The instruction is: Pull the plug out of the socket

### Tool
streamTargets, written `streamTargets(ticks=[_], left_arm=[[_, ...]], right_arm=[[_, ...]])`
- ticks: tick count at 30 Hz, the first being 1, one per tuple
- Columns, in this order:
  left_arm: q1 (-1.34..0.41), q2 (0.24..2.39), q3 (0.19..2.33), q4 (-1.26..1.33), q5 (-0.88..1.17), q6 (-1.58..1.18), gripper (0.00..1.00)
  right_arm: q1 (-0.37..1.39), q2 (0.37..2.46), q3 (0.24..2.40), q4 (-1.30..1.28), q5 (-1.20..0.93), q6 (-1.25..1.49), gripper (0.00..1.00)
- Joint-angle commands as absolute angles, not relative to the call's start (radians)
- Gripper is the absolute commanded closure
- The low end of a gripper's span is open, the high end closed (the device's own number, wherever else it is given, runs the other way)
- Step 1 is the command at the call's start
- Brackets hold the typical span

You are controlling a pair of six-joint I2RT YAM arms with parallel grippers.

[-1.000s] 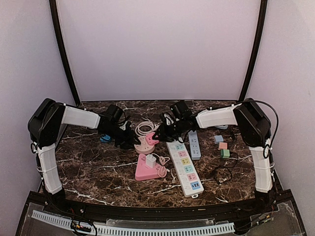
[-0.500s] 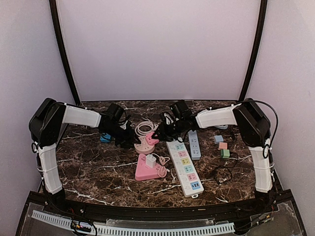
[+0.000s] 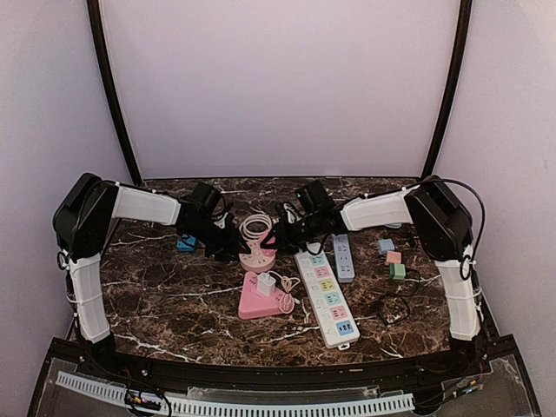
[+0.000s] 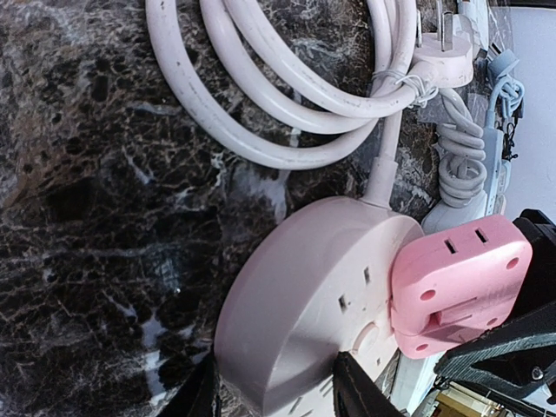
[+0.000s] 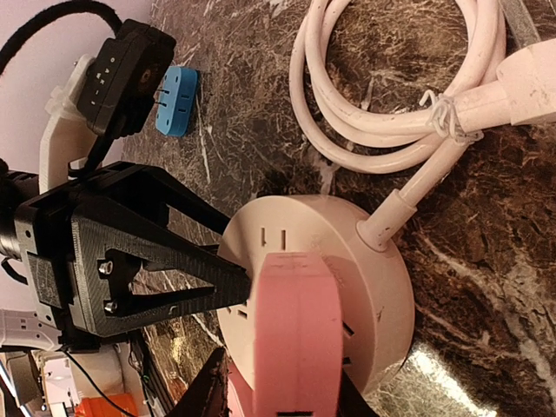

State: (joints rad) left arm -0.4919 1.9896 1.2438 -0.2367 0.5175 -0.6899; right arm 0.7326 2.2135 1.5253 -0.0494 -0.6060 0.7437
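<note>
Grip is kept on neither side alone: both task parts are taken up near the middle of the marble table (image 3: 156, 300). The round pink socket (image 3: 257, 260) is clasped across its rim by the left gripper (image 3: 236, 250), set at its 9 o'clock in the top view. In the left wrist view the two fingers (image 4: 354, 393) are seen on either side of the disc.

The pink plug (image 4: 456, 287) is seated against the socket's face near the rim, at about 1 o'clock of the socket's centre from above. It is pinched between the jaws of the right gripper (image 3: 278, 238), set at 3 o'clock. Whether its pins are fully home cannot be told.

The socket's coiled white cord (image 3: 253, 227) is laid at its 12 o'clock. A pink triangular strip (image 3: 261, 301) is placed at 6 o'clock, a long white power strip (image 3: 327, 297) at 4 o'clock, and a small blue plug (image 3: 185, 244) at 9 o'clock, beyond the left gripper.
</note>
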Motion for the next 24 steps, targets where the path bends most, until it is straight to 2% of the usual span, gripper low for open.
streamTargets(ticks=[1,14,24], left_arm=[[-0.512,2.028,1.241,-0.276,0.488,-0.673,0.57],[-0.512,2.037,1.241,-0.290,0.469,-0.673,0.57],[-0.514,2.054,1.243,-0.315,0.443,-0.676,0.58]], right_arm=[[0.739,2.223,1.524,0.022,-0.630,0.764,0.69],[0.716,2.178,1.460,0.068,-0.617,0.791,0.74],[0.703,2.188,1.410,0.253,-0.745,0.905,0.92]])
